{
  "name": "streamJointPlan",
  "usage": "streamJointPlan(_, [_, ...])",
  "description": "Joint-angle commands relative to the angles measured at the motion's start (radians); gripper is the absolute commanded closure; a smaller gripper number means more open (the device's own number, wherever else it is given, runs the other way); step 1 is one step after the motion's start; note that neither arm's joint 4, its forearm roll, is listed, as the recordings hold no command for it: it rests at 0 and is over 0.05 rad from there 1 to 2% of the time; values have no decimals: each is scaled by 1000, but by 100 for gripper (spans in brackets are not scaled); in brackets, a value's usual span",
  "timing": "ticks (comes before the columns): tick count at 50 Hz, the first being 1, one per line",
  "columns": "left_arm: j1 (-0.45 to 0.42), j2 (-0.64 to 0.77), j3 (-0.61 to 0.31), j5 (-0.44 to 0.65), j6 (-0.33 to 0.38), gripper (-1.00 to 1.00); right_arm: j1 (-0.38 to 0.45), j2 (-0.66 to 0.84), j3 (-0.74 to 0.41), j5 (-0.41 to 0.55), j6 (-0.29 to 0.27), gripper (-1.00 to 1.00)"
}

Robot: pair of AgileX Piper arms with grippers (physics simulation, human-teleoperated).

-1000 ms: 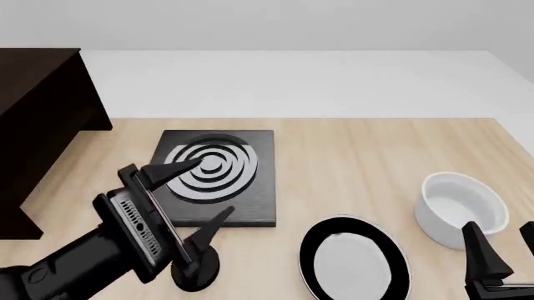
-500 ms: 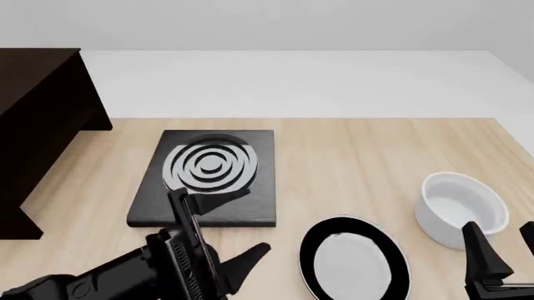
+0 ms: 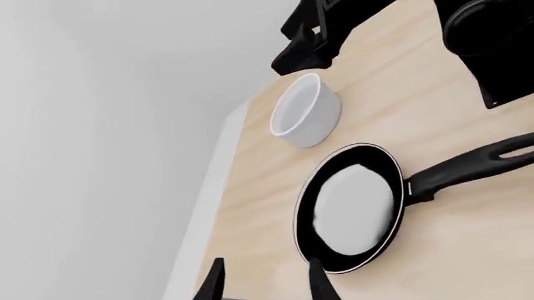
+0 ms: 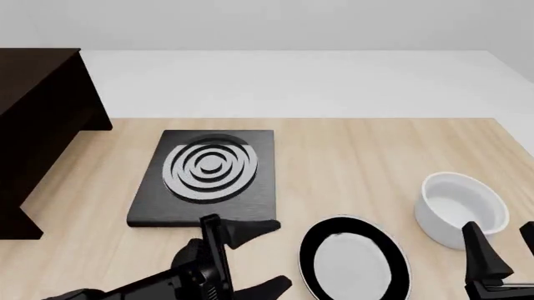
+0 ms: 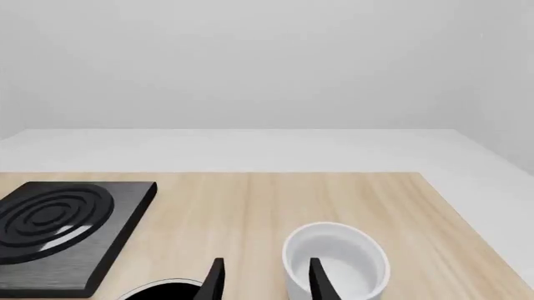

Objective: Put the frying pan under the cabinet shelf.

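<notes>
Since a second ago the left gripper (image 4: 265, 256) has swung from the lower left toward bottom centre, its fingers spread wide and empty, just left of the frying pan (image 4: 354, 260). One frying pan lies on the table (image 4: 351, 156) at lower centre-right. One white bowl (image 4: 463, 209) sits to its right, one black burner slab (image 4: 207, 177) at centre-left, one cabinet shelf (image 4: 37, 125) at far left. Nothing else has shifted. Right gripper (image 4: 509, 253), lower right corner, stands parted and empty.
</notes>
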Motion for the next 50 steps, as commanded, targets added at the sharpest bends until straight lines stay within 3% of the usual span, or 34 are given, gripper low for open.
streamJointPlan(1, [-50, 49, 6, -28, 30, -100, 0, 0, 0, 0, 0, -100])
streamJointPlan(50, [-189, 230, -36, -92, 59, -100, 0, 0, 0, 0, 0, -100])
